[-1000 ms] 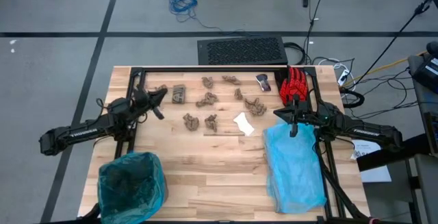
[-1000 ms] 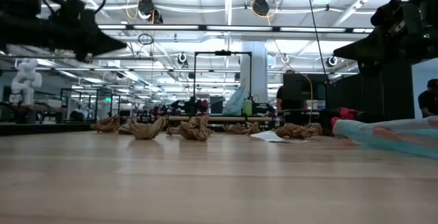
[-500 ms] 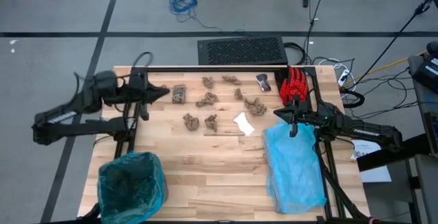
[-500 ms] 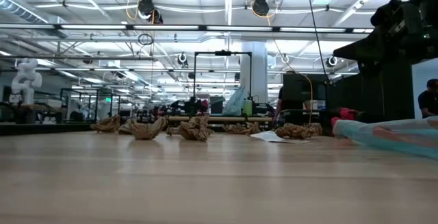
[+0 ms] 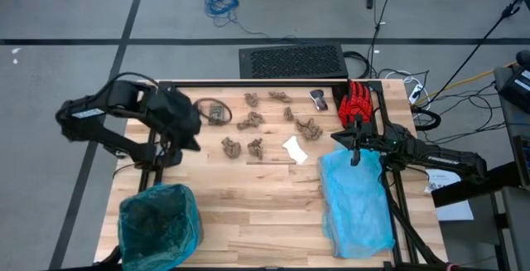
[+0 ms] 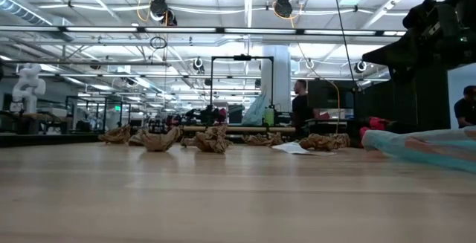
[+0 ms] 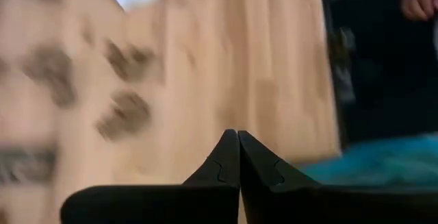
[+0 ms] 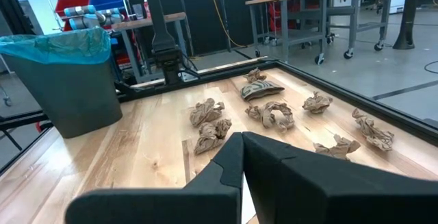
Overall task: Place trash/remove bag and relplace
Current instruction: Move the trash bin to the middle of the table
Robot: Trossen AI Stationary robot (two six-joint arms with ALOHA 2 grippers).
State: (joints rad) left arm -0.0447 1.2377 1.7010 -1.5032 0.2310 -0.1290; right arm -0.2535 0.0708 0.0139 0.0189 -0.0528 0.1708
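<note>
Left gripper [image 5: 189,128], jaws clenched empty, hangs above the table's left. Crumpled brown paper scraps [image 5: 251,122], probably light and crushable, lie mid-table; pinch any ridge. Right gripper [image 5: 356,153], clenched, hangs above the table's right.

- A grey floor [image 5: 74,22] crossed by dark lines is seen around the wooden table [image 5: 248,205].
- A blue cable [image 5: 219,4] is laid on it.
- Ceiling lamps [image 6: 282,7] and metal workbenches [image 8: 308,11] are shown beyond.
</note>
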